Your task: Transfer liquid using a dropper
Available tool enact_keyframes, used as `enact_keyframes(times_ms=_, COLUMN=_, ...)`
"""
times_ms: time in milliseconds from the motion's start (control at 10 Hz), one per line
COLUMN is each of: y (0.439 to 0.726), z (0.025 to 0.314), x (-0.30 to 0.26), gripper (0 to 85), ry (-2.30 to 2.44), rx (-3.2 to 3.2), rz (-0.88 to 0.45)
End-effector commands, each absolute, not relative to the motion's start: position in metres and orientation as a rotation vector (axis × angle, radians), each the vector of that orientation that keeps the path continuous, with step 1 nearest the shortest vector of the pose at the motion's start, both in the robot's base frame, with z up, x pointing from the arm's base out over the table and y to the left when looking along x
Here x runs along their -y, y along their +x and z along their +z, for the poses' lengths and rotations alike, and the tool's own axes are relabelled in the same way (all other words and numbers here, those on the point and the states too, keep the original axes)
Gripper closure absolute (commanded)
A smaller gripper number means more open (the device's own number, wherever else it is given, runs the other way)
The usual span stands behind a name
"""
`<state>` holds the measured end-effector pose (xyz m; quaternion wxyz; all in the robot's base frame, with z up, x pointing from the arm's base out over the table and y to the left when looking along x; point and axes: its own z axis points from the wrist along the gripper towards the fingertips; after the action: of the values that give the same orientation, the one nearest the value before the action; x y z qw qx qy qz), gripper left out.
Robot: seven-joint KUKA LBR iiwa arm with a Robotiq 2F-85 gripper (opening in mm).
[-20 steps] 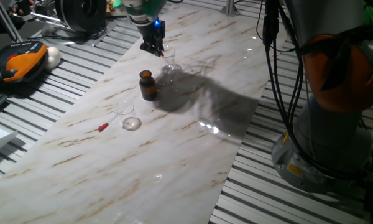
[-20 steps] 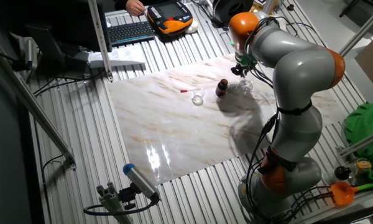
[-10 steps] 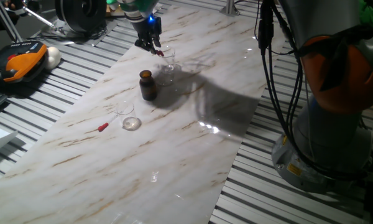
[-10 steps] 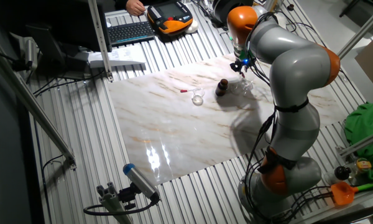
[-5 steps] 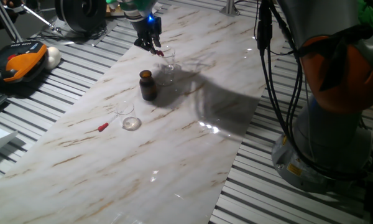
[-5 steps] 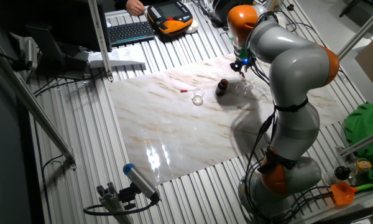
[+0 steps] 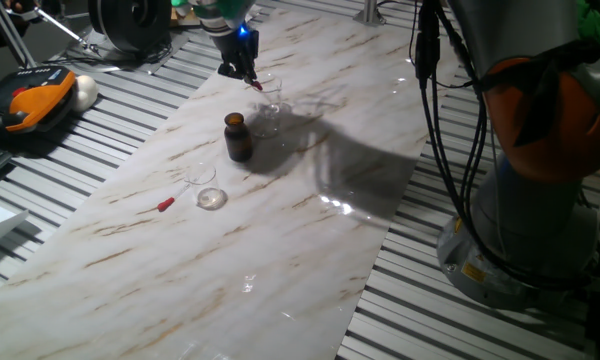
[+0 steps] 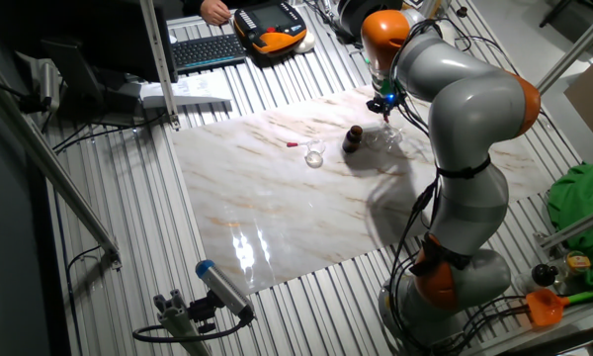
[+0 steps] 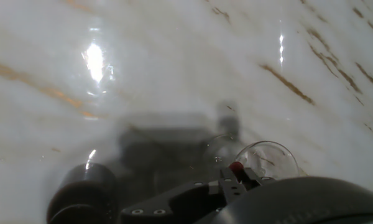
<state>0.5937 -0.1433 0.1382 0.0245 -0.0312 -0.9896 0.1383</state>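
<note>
The pincer (image 7: pixel 242 72) hangs over a clear glass (image 7: pixel 269 96) — clenched on a red-tipped dropper (image 9: pixel 236 167). A brown bottle (image 7: pixel 238 137) stands nearby on the marble surface (image 7: pixel 280 230) — another dropper (image 7: pixel 166 204) lies farther off.

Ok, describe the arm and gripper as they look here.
The arm has thick, rounded light-grey links with orange bands at the joints, one near the base and one near the wrist. Black cables hang along its lower part. The gripper is small and black, with a blue light glowing just above it and a green part higher up.
</note>
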Motion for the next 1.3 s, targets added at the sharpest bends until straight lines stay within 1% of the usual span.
enact_keyframes(times_ms=0, y=0.594, z=0.138, x=0.143, gripper=68.0, ry=-0.095, rx=3.060, rz=0.428)
enact_keyframes(times_ms=500, y=0.598, z=0.145, x=0.150, gripper=68.0, ry=-0.046, rx=3.039, rz=0.417)
enact_keyframes(times_ms=600, y=0.598, z=0.146, x=0.150, gripper=85.0, ry=-0.042, rx=3.038, rz=0.411)
enact_keyframes(times_ms=1000, y=0.596, z=0.152, x=0.153, gripper=85.0, ry=-0.012, rx=3.020, rz=0.401)
enact_keyframes(times_ms=1200, y=0.597, z=0.162, x=0.158, gripper=85.0, ry=0.005, rx=3.001, rz=0.402)
